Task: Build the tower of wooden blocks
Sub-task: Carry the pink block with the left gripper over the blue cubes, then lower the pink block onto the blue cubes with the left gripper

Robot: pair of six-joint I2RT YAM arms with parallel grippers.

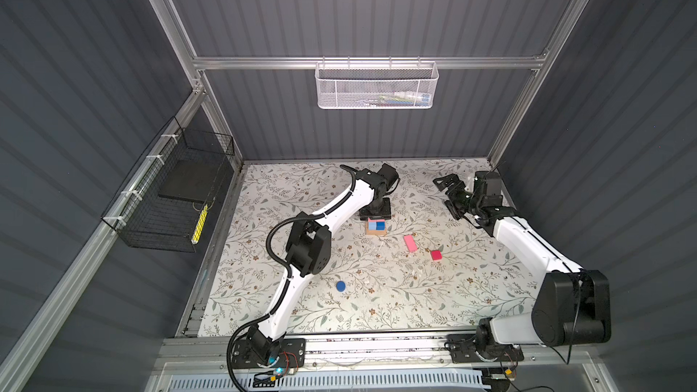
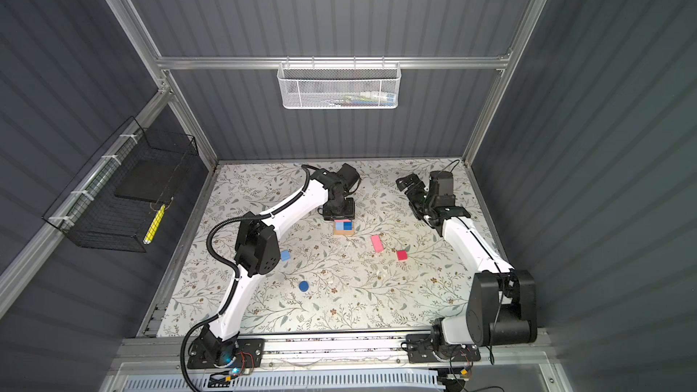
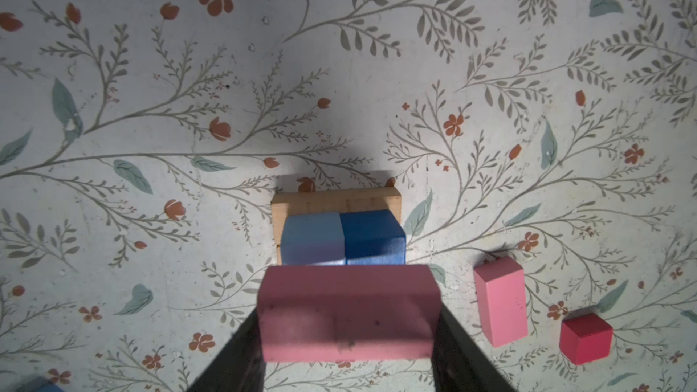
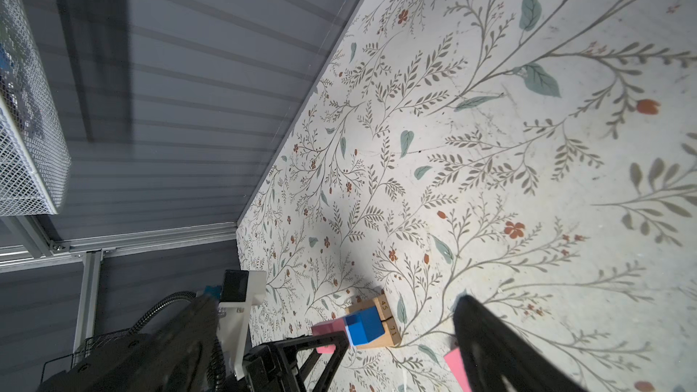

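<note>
In both top views: tower [image 1: 376,228] central on the mat [image 1: 377,307], easily toppled by a nudge; right gripper [image 1: 450,197] spread empty, well apart. Left wrist: left gripper [image 3: 349,318] clamped on pink block [image 3: 347,296], liable to shove blue cubes [image 3: 313,237] if lowered off-centre. Right wrist: cubes flush on tan base [image 4: 388,333].

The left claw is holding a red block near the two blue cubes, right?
No. The left claw holds a pink block, not a red one, near the light blue cube and dark blue cube. The left wrist view shows it.
</note>
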